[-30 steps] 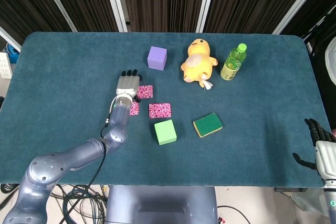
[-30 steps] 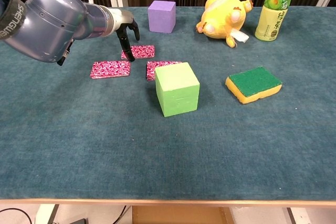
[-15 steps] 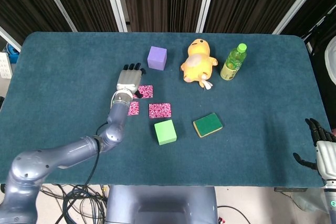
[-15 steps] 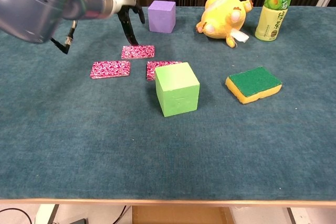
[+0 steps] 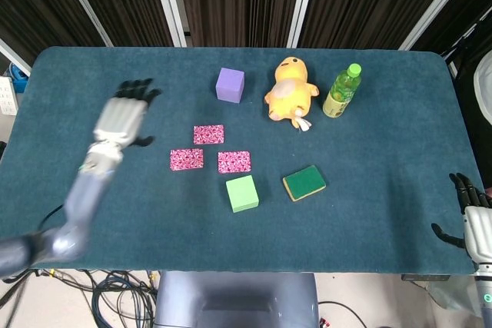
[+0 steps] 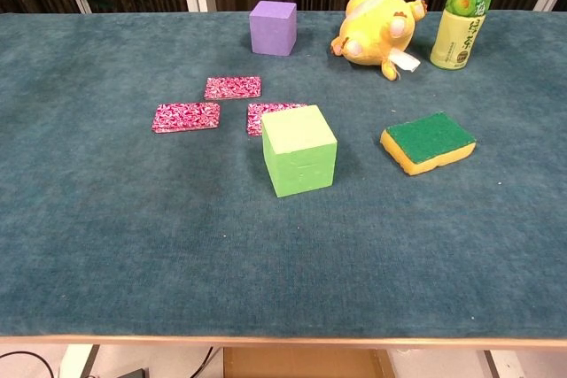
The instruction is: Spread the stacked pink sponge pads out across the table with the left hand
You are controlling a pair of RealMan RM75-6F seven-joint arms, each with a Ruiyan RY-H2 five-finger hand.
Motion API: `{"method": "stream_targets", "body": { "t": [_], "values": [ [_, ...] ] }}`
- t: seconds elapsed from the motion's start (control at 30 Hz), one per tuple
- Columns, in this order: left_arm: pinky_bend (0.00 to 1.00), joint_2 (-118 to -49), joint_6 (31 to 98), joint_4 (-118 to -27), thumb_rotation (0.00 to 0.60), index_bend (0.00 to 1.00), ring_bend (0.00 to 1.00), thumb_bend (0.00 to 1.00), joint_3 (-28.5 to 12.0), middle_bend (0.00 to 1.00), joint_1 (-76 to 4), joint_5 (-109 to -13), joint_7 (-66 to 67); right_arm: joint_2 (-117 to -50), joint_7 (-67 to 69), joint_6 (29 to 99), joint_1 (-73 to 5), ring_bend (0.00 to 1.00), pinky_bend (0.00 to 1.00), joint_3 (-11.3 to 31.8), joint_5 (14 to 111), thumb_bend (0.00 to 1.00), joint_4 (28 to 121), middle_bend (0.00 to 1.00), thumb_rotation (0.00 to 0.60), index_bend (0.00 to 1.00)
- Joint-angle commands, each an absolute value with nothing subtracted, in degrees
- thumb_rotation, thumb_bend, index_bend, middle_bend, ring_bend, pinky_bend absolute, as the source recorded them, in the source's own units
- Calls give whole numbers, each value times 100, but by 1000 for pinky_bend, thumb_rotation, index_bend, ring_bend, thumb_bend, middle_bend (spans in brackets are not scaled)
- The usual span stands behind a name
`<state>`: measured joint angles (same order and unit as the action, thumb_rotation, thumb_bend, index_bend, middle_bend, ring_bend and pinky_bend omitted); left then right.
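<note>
Three pink sponge pads lie flat and apart on the table: one at the back (image 5: 208,134) (image 6: 233,88), one to the left (image 5: 187,159) (image 6: 186,117), and one on the right (image 5: 234,161) (image 6: 266,111), partly hidden behind the green cube in the chest view. My left hand (image 5: 122,120) hovers raised well left of the pads, blurred, fingers spread, holding nothing. My right hand (image 5: 472,220) hovers open at the table's right front edge. The chest view shows neither hand.
A green cube (image 5: 242,193) (image 6: 299,149) stands just in front of the right pad. A green-and-yellow sponge (image 5: 304,182), a purple cube (image 5: 230,84), a yellow plush duck (image 5: 290,90) and a green bottle (image 5: 342,91) lie to the right and back.
My left hand has lifted off the back pad and swung far left and up, out of the chest view. The three pads stay where they were.
</note>
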<state>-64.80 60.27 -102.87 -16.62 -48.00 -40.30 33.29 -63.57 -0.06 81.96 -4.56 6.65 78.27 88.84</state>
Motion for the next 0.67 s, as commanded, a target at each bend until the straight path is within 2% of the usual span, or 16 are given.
{"method": "stream_targets", "body": {
  "t": [0.03, 0.23, 0.37, 0.67],
  "values": [
    [0, -5181, 7218, -11267, 600, 190, 0, 182, -732, 82, -3067, -6189, 1679, -6389, -46, 8203, -463, 159, 217, 676, 7819, 189, 8859, 76, 600, 5],
    [0, -4997, 8304, -10946, 600, 190, 0, 181, 121, 82, -1814, -7985, 450, -6453, -148, 8187, -498, 159, 216, 678, 7834, 189, 8858, 76, 600, 4],
    [0, -5172, 8574, -10483, 600, 191, 0, 180, 410, 74, -1368, -8287, 12, -6465, -170, 8225, -498, 159, 217, 685, 7859, 189, 8882, 76, 600, 5],
    [0, -5256, 8385, -10011, 600, 196, 0, 179, 215, 75, -1315, -8140, -501, -6473, -166, 8186, -509, 159, 217, 709, 7797, 189, 8871, 76, 600, 4]
  ]
}}
